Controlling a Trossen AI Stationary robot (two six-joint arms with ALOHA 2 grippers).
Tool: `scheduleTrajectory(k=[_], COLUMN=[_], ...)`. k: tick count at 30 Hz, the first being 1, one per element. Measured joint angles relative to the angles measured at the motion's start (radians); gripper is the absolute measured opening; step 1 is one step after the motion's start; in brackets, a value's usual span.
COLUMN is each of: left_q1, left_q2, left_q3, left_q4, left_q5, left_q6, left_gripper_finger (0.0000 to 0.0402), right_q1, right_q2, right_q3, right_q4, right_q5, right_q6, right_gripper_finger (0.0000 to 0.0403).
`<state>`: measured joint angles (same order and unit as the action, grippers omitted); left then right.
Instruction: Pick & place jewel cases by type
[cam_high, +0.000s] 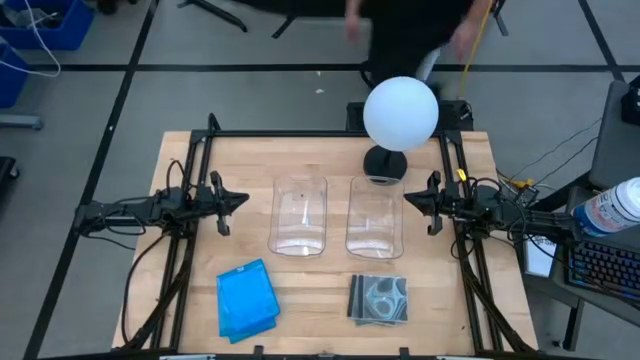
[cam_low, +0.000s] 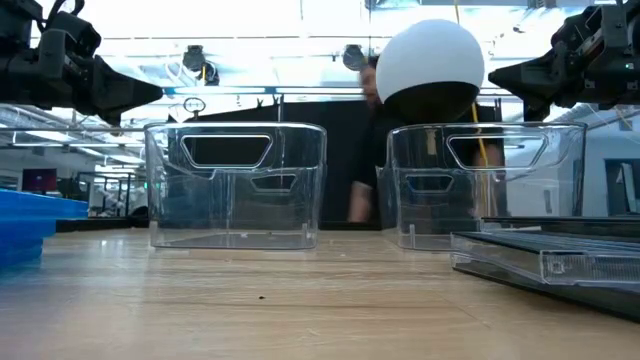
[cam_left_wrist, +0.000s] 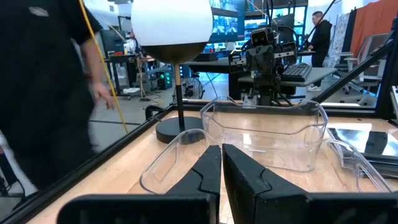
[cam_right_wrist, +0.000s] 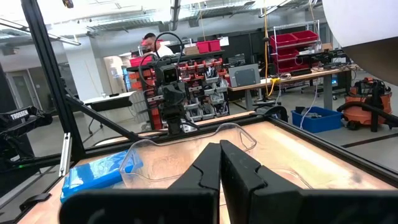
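A stack of bright blue jewel cases (cam_high: 246, 299) lies flat near the table's near edge, left of centre; it also shows in the right wrist view (cam_right_wrist: 93, 174). A stack of clear, dark grey jewel cases showing discs (cam_high: 379, 299) lies flat to its right, seen edge-on in the low view (cam_low: 560, 262). My left gripper (cam_high: 243, 199) hovers shut above the table, left of the left tub. My right gripper (cam_high: 408, 198) hovers shut, right of the right tub. Neither touches anything.
Two clear plastic tubs (cam_high: 299, 216) (cam_high: 375, 218) stand side by side mid-table between the grippers. A lamp with a white globe (cam_high: 400, 112) and a black round base (cam_high: 385, 163) stands behind the right tub. A person in black (cam_high: 410, 35) moves beyond the far edge.
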<state>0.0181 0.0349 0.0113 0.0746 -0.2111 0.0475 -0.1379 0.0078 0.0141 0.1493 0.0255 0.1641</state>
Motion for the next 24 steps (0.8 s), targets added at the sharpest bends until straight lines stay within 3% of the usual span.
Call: scheduleTrajectory(k=[24], left_q1=[0.0], left_q2=[0.0], left_q3=[0.0], left_q4=[0.0], left_q5=[0.0], left_q6=[0.0], left_gripper_finger=[0.0026], right_q1=[0.0], right_q2=[0.0], right_q3=[0.0], right_q4=[0.014], right_q5=[0.0], right_q6=[0.0], right_gripper_finger=[0.0])
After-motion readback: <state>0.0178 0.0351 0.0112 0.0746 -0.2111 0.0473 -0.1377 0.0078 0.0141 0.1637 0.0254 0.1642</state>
